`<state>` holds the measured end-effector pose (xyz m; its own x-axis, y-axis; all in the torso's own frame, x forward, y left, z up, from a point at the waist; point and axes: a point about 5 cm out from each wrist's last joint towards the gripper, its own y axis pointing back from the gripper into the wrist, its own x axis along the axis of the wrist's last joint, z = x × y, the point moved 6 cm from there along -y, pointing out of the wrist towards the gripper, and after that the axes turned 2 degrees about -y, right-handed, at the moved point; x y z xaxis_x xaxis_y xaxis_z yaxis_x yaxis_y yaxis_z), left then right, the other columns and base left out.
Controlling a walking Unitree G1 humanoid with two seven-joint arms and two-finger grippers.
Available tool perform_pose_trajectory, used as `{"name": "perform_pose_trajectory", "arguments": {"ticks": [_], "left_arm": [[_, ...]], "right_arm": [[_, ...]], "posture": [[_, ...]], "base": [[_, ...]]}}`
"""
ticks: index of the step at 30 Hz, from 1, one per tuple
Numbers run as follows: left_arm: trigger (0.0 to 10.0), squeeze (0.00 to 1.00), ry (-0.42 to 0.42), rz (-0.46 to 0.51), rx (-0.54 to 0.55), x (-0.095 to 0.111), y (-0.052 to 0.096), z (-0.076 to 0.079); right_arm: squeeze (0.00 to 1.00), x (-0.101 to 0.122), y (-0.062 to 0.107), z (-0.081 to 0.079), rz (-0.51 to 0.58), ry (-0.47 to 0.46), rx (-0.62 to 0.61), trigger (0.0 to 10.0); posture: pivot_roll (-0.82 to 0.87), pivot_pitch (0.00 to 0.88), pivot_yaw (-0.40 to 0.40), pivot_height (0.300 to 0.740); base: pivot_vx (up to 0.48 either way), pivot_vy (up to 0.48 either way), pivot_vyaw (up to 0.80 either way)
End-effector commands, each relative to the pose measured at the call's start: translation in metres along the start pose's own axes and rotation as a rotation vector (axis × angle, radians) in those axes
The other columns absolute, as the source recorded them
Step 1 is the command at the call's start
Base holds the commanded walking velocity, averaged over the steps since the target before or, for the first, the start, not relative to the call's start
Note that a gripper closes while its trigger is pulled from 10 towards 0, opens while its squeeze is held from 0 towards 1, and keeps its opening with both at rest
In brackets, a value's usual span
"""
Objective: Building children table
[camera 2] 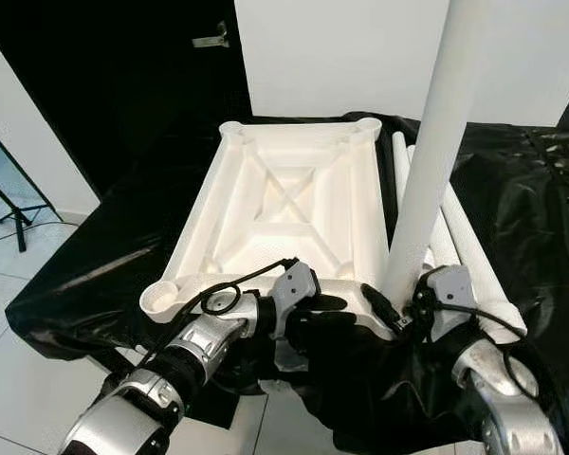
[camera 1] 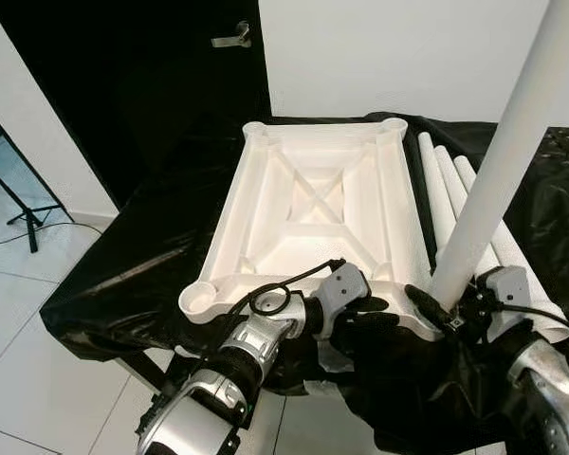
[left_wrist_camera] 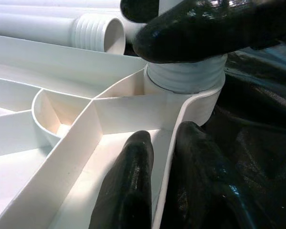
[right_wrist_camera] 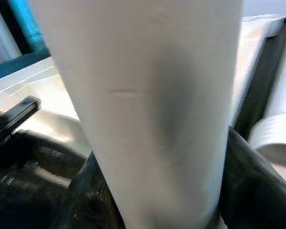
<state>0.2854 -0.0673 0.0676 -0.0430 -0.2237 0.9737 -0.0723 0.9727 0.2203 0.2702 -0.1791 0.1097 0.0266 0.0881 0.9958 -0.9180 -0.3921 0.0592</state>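
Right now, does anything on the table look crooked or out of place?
Yes. The leg held by the right gripper stands in the near right corner socket of the upside-down tabletop but tilts instead of standing straight. The left gripper clamps the tabletop's near rim. Three spare legs lie beside it.

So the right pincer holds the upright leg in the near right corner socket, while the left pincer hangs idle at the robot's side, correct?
Not quite. The left pincer is not idle: the left wrist view shows its fingers straddling the tabletop's near rim. The right pincer does hold the upright leg at that corner.
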Motion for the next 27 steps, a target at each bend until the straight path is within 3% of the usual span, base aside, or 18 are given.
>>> {"name": "perform_pose_trajectory", "arguments": {"ticks": [1,2,3,4,11,12,13,14,15,16,17,20,21,27], "left_arm": [[10.0,0.00,0.118,-0.103,-0.196,-0.036,-0.001,0.039],[10.0,0.00,0.119,-0.103,-0.194,-0.036,-0.001,0.039],[10.0,0.00,0.119,-0.103,-0.194,-0.036,-0.001,0.039],[10.0,0.00,0.120,-0.103,-0.191,-0.037,0.000,0.039],[10.0,0.00,0.120,-0.108,-0.200,-0.038,0.000,0.041],[10.0,0.00,0.119,-0.108,-0.201,-0.038,-0.001,0.041],[10.0,0.00,0.118,-0.107,-0.201,-0.037,-0.001,0.040],[10.0,0.00,0.118,-0.107,-0.201,-0.037,-0.001,0.040],[10.0,0.00,0.117,-0.106,-0.201,-0.036,-0.001,0.040],[10.0,0.00,0.117,-0.106,-0.201,-0.036,-0.001,0.040],[10.0,0.00,0.117,-0.106,-0.201,-0.036,-0.002,0.040],[10.0,0.00,0.116,-0.106,-0.200,-0.036,-0.002,0.040],[10.0,0.00,0.117,-0.106,-0.199,-0.037,-0.002,0.040],[10.0,0.00,0.118,-0.107,-0.197,-0.037,-0.001,0.040]], "right_arm": [[0.00,-0.020,0.003,-0.012,-0.029,-0.053,-0.083,0.0],[0.00,-0.017,0.008,-0.003,0.011,-0.061,-0.205,0.0],[0.00,-0.017,0.008,-0.003,0.011,-0.061,-0.205,0.0],[0.00,-0.015,0.015,0.005,0.040,-0.071,-0.328,0.0],[0.00,-0.015,0.015,0.011,0.035,-0.049,-0.372,0.0],[0.00,-0.014,0.014,0.009,0.032,-0.045,-0.360,2.7],[0.00,-0.014,0.012,0.007,0.029,-0.035,-0.346,9.6],[0.00,-0.014,0.012,0.007,0.029,-0.035,-0.346,9.6],[0.20,-0.013,0.010,0.004,0.035,-0.030,-0.329,10.0],[0.20,-0.013,0.010,0.004,0.035,-0.030,-0.329,10.0],[1.00,-0.011,0.007,0.003,0.043,-0.031,-0.309,10.0],[1.00,-0.008,0.003,-0.001,0.055,-0.023,-0.275,10.0],[0.00,-0.007,0.000,-0.005,0.054,-0.011,-0.222,10.0],[0.00,-0.003,-0.003,-0.010,0.049,0.045,-0.091,10.0]], "posture": [[0.07,0.000,0.047,0.740],[0.08,0.000,0.046,0.740],[0.08,0.000,0.046,0.740],[0.07,0.000,0.048,0.740],[0.07,0.000,0.051,0.740],[0.07,0.000,0.051,0.740],[0.07,0.000,0.051,0.740],[0.07,0.000,0.051,0.740],[0.07,0.000,0.050,0.740],[0.07,0.000,0.050,0.740],[0.07,0.000,0.048,0.740],[0.07,0.000,0.048,0.740],[0.07,0.000,0.048,0.740],[0.07,0.000,0.043,0.740]], "base": [[0.000,0.000,0.00],[0.000,0.000,0.00],[0.000,0.000,0.00],[0.000,0.000,0.00],[0.000,0.000,0.00],[0.000,0.000,0.00],[0.000,0.000,0.00],[0.000,0.000,0.00],[0.000,0.000,0.00],[0.000,0.000,0.00],[0.000,0.000,0.00],[0.000,0.000,0.00],[0.000,0.000,0.00],[0.000,0.000,0.00]]}}
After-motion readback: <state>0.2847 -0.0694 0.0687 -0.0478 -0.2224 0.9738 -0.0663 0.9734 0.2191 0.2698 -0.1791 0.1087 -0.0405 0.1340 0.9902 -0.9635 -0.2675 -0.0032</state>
